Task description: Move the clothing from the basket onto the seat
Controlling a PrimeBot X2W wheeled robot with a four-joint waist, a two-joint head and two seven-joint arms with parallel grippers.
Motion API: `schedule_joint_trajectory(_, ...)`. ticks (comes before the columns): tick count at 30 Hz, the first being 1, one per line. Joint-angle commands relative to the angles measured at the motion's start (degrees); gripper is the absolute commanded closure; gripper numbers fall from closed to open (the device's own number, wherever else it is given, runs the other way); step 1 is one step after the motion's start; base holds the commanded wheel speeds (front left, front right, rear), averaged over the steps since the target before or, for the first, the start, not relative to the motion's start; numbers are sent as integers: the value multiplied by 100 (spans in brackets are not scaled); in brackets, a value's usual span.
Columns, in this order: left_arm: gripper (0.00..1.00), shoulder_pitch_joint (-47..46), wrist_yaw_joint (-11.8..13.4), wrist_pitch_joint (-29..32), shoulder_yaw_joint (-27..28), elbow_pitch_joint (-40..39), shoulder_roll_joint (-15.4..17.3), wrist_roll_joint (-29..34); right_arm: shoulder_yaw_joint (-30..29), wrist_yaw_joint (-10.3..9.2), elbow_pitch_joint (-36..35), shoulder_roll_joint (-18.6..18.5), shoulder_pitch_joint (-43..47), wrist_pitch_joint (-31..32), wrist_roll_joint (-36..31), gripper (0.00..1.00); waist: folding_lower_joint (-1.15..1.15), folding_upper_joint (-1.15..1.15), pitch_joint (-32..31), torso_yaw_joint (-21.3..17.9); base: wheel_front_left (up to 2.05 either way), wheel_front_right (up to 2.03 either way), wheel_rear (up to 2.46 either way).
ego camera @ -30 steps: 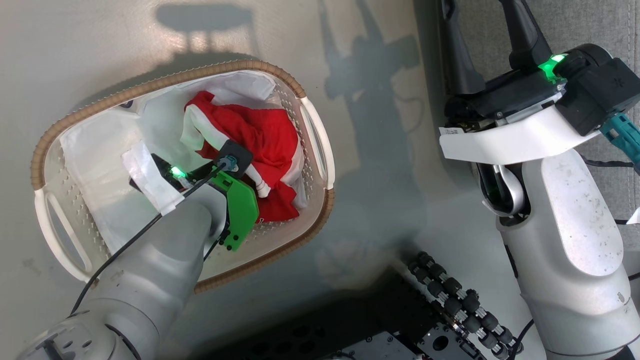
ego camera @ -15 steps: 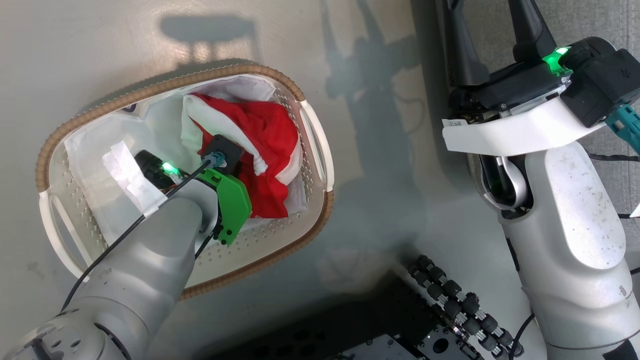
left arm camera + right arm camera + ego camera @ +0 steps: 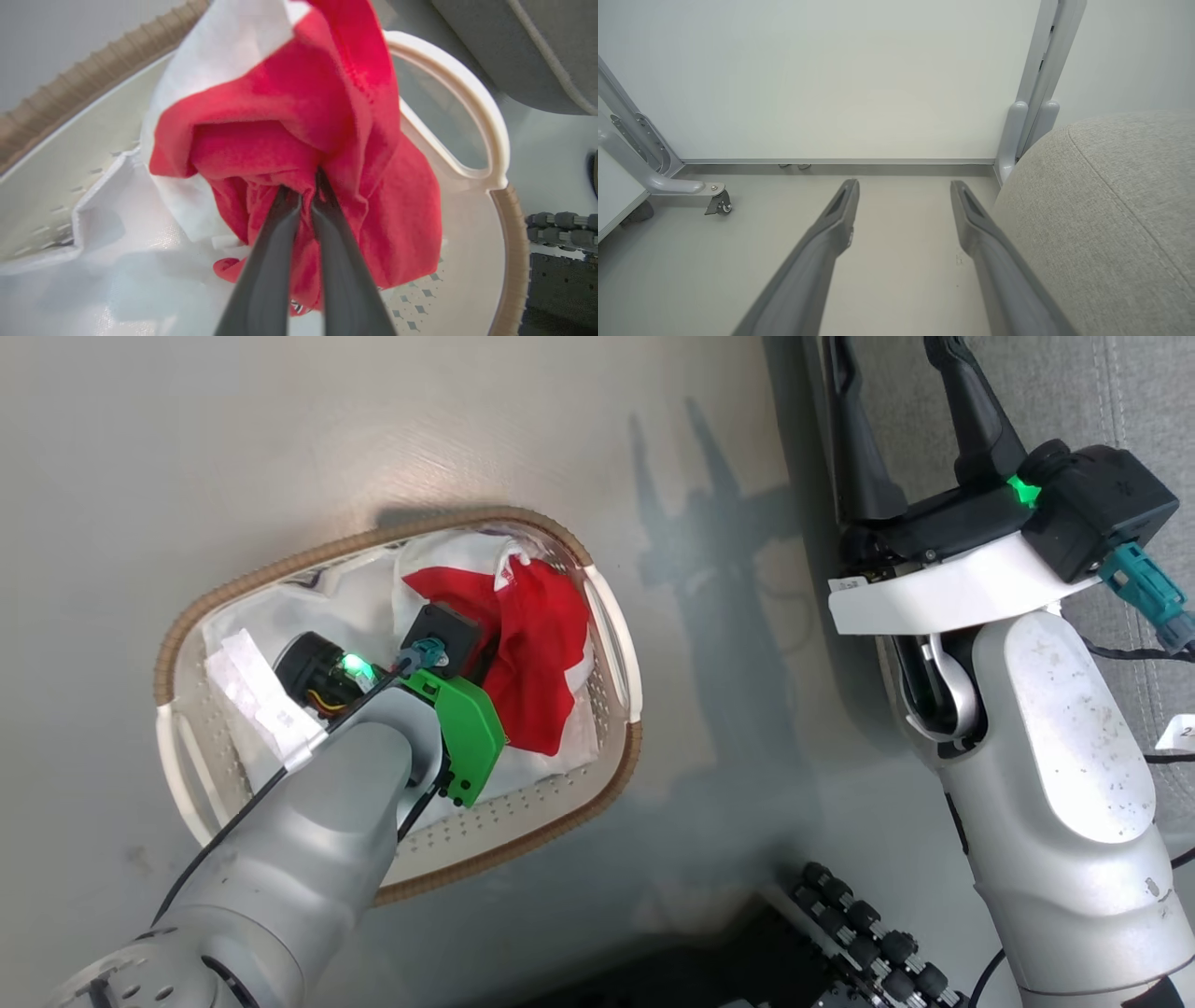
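Clothing point(image 3: 537, 653) now hangs bunched and raised inside basket point(image 3: 56, 163), pinched by our left gripper point(image 3: 303, 186); our right gripper point(image 3: 903, 186) is spread, seat point(image 3: 1111, 210) at its right.

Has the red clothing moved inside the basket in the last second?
Yes. Against the basket rim, the clothing has gathered into a narrower bunch, pulled up by the left gripper.

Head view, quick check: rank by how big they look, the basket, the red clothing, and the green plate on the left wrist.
1. basket: largest by far.
2. red clothing: counting only the part that shows.
3. green plate: smallest, and it sits nearer the camera, so it looks bigger than it truly is.
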Motion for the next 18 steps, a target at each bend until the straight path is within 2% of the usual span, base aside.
schedule_joint_trajectory(1,100,101,-15,-39,-4,-46,8,-47,-25,-8,39,-19,103,-28,-56,0,0,0,-363,203,0,0,0)
schedule_joint_trajectory(9,100,320,-15,-70,226,-482,70,-72,-133,-8,237,-21,319,-29,-166,0,0,0,-934,403,0,0,0)
schedule_joint_trajectory(18,100,780,-15,-67,924,-1047,193,291,-310,-8,446,-21,685,-28,-328,0,0,0,-1568,664,0,0,0)
